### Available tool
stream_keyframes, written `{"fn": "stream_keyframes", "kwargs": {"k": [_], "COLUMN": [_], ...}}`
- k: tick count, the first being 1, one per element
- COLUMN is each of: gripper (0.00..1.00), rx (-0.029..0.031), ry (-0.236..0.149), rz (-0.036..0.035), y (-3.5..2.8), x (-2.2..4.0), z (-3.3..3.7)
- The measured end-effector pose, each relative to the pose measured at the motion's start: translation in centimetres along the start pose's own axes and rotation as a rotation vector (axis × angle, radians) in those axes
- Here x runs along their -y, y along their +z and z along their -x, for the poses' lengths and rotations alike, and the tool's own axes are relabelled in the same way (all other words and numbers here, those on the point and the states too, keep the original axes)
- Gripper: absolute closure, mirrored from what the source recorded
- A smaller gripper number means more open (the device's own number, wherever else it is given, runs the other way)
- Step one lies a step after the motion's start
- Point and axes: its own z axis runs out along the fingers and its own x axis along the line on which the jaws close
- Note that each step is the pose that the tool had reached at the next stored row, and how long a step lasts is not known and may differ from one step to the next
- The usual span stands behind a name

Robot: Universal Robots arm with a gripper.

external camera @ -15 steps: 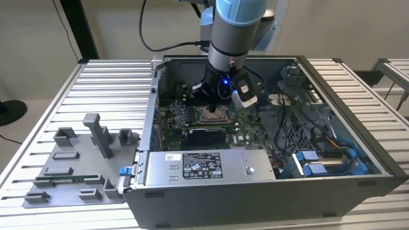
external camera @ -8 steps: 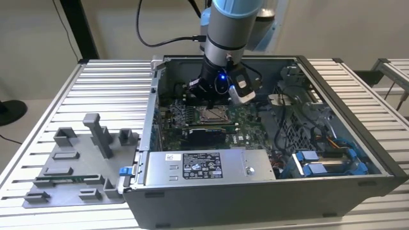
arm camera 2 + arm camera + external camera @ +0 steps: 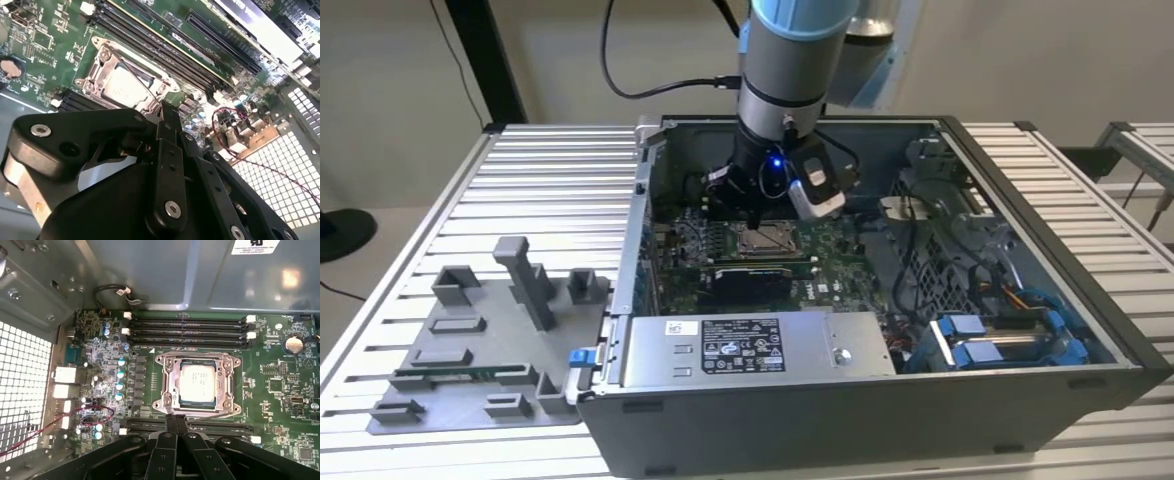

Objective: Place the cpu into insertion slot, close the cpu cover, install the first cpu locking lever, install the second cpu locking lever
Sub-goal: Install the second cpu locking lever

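The cpu, a silvery square chip, lies flat in the insertion slot on the green board inside the open computer case. The cpu cover, a silvery frame, lies down around the chip. My gripper hangs just above the socket's edge with its black fingers pressed together and nothing visible between them. In the second wrist view the gripper ends at the socket's rim, next to the cpu. A thin metal rod runs across the chip toward the fingertips. In the exterior view the gripper stands over the cpu.
Long black memory slots flank the socket. A silver power supply fills the case's front and blue drive brackets its right. Red wires cross the board. A grey fixture plate lies on the slatted table at the exterior view's left.
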Motion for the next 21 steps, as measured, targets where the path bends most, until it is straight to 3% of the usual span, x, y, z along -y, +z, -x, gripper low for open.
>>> {"fn": "stream_keyframes", "kwargs": {"k": [6, 11, 16, 18, 21], "gripper": [1.00, 1.00, 1.00, 1.00, 1.00], "rx": [0.0024, 0.0046, 0.0070, 0.0091, 0.0130], "ry": [0.005, 0.010, 0.021, 0.029, 0.042], "rz": [0.0003, 0.0007, 0.0012, 0.0056, 0.0189], "y": [0.65, 0.74, 1.16, 1.40, 1.70], "x": [-0.15, -0.18, -0.07, -0.01, 0.05], "z": [-0.14, -0.98, -1.26, -1.30, -1.34]}}
